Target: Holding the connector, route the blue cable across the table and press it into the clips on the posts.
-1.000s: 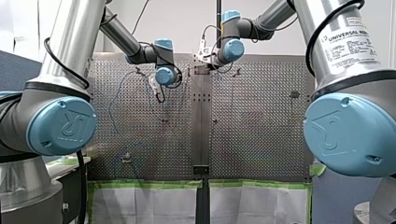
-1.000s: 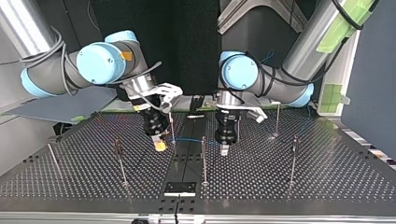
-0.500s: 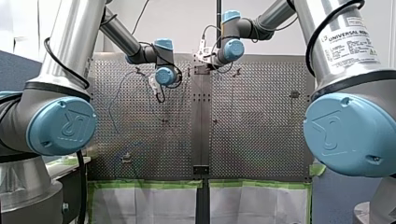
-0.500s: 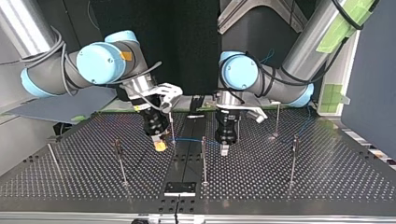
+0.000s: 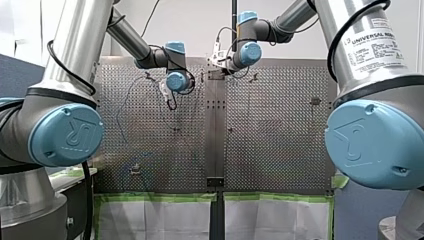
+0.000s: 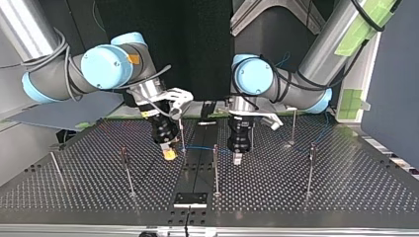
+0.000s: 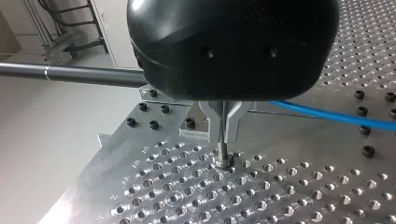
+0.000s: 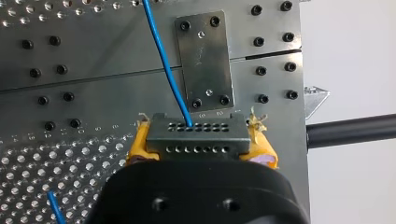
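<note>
Item: connector [image 8: 198, 135], clamped between the right end effector's [image 8: 201, 140] yellow pads [image 8: 137, 148]; blue cable [image 8: 163, 60] exits ahead.
Top view: held at 9 o'clock of centre post [image 6: 215, 168]. Left end effector [image 7: 224, 128], fingers [image 7: 231, 125] together, at 3 o'clock.
Risk: a taut span may slip past the post or strain the connector joint.

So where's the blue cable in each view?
Front view: blue cable, faint curve left of the centre strip.
Top view: cable crossing the centre strip.
Left wrist view: cable beside my left gripper.
Right wrist view: cable running ahead from the connector.
Shared landmark: the centre strip, in front and top views.
</note>
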